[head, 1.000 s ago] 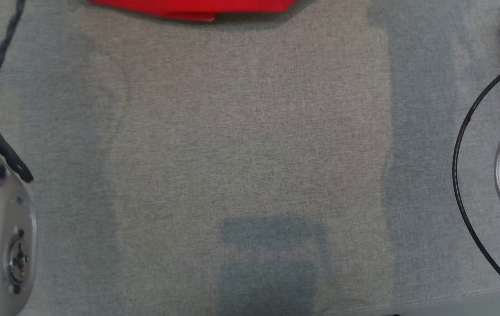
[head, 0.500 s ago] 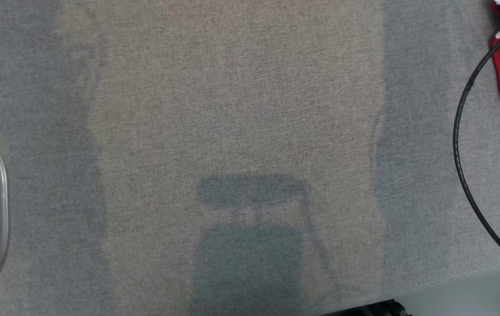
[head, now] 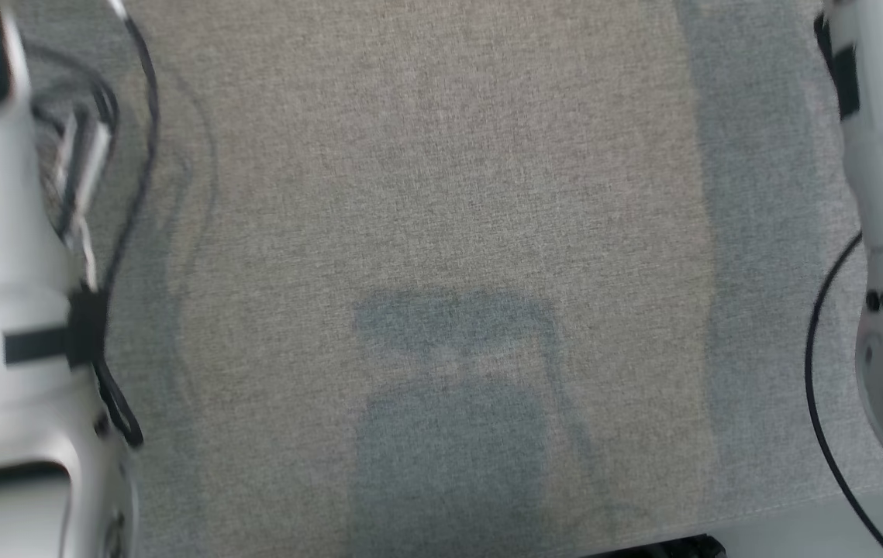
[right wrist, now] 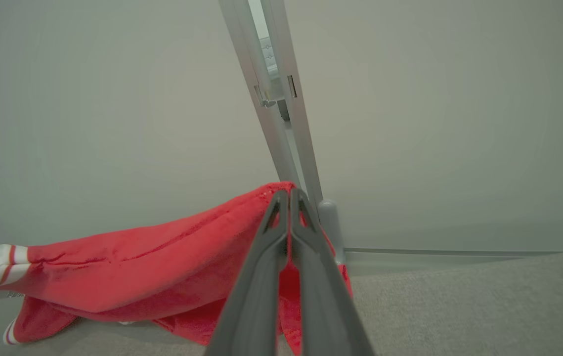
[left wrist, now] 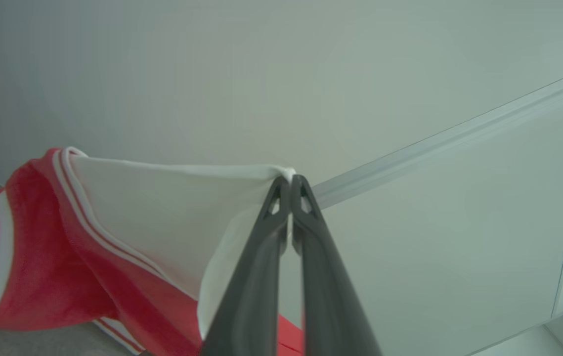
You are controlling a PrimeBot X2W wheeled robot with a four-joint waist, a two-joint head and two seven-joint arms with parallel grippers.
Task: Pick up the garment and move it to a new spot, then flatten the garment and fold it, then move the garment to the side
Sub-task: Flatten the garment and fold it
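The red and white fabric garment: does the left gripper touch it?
Touching. The left wrist view shows the left gripper shut on a white edge of the red and white fabric garment.

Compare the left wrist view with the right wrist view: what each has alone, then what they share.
Left wrist view: the left gripper shut on a white edge of the garment, and a slanting pale rail. Right wrist view: the right gripper shut on a red edge, before an upright metal post. Shared: red fabric with striped trim sagging from the grip, a plain pale wall, grey cloth surface below.
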